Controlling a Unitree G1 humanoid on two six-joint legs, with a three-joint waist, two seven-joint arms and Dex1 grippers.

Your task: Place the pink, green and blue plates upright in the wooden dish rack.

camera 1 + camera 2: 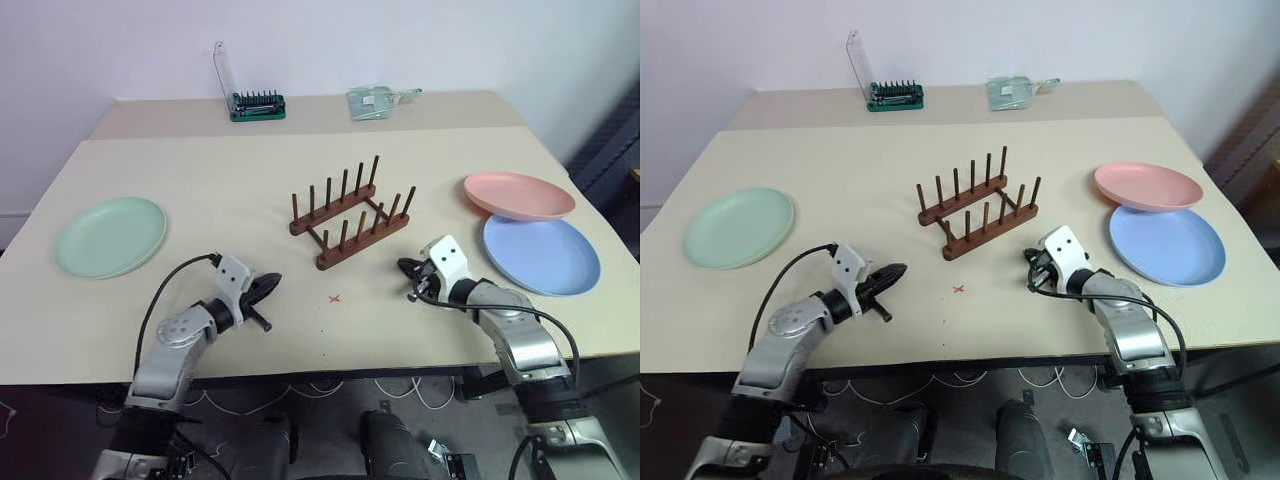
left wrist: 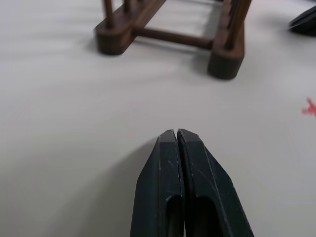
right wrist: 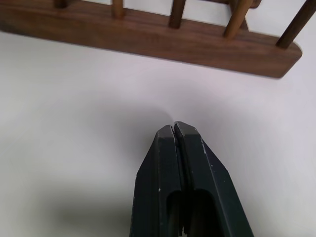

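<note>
No plate is in the rack yet; the first pick is judged the step in hand.

Layout: the wooden dish rack (image 1: 350, 214) stands empty at mid-counter (image 1: 200, 170), its two peg rows running diagonally. The green plate (image 1: 110, 235) lies flat near the counter's left edge, well apart from the rack. The pink plate (image 1: 518, 195) rests at far right, its near edge overlapping the blue plate (image 1: 541, 254), which lies flat just in front of it.

Grippers: the left gripper (image 1: 268, 285) is closed, nothing held, low over bare counter to the front-left of the rack. The right gripper (image 1: 409, 268) is also closed and empty, near the rack's front-right end. Both point approx. toward the rack.

Procedure (recommended):
- Jaws must be opened before any approach; a shallow rim cannot be taken w/ closed fingers.
- Pink plate is best taken first by the right gripper, since its raised edge gives access. The blue plate under it may shift if dragged.
- Rim should be pinched w/ one finger under, one over, then the plate tipped upright.
- Plate is to be lowered between adjacent pegs, spanning both rails.
- Green plate is best left to the left gripper.
</note>
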